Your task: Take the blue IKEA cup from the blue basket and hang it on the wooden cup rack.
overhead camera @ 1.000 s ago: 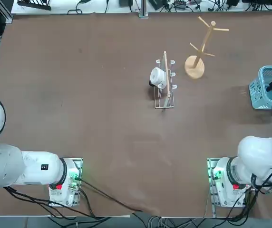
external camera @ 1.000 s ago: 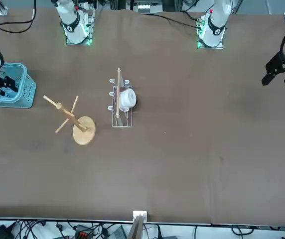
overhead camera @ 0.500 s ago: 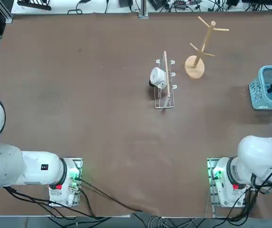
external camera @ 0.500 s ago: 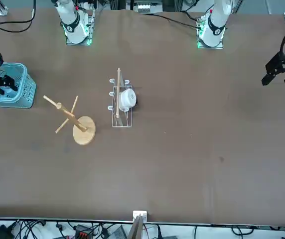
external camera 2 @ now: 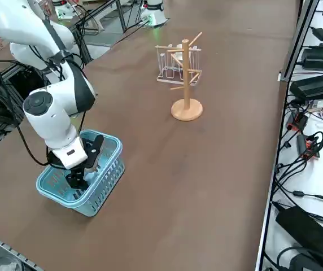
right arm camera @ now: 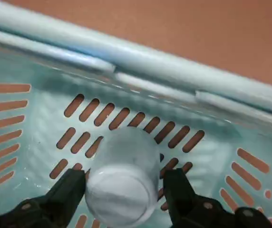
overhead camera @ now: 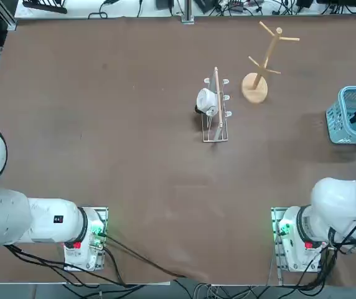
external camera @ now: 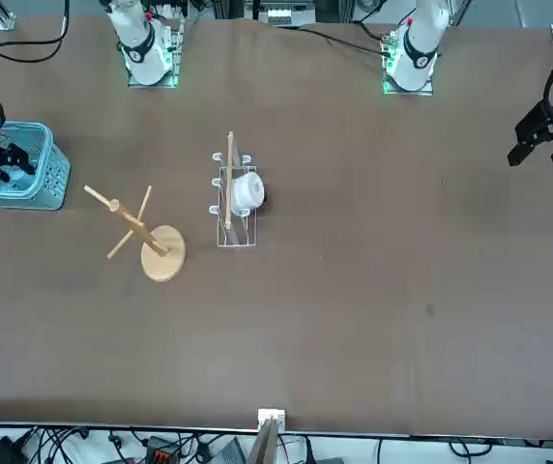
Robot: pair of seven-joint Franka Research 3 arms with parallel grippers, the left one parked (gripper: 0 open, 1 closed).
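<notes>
The blue basket (external camera 2: 102, 186) stands at the table's right edge, also in the top view (overhead camera: 343, 121), and at the left in the front view (external camera: 40, 188). My right gripper (external camera 2: 77, 180) is lowered inside it. In the wrist view the pale blue IKEA cup (right arm camera: 124, 161) rests on the basket's perforated wall (right arm camera: 174, 71). My right gripper (right arm camera: 124, 174) is open, one finger (right arm camera: 69, 187) close on each side of the cup. The wooden cup rack (overhead camera: 262, 62) stands upright at the far middle right with bare pegs; it also shows from the side (external camera 2: 185, 73).
A low white wire rack (overhead camera: 215, 115) holding a white mug (overhead camera: 206, 101) sits just left of the wooden rack. The table's right edge runs close beside the basket. Cables and black equipment (external camera 2: 319, 84) lie along the far edge.
My right gripper has shifted only very slightly. Nothing else has moved.
</notes>
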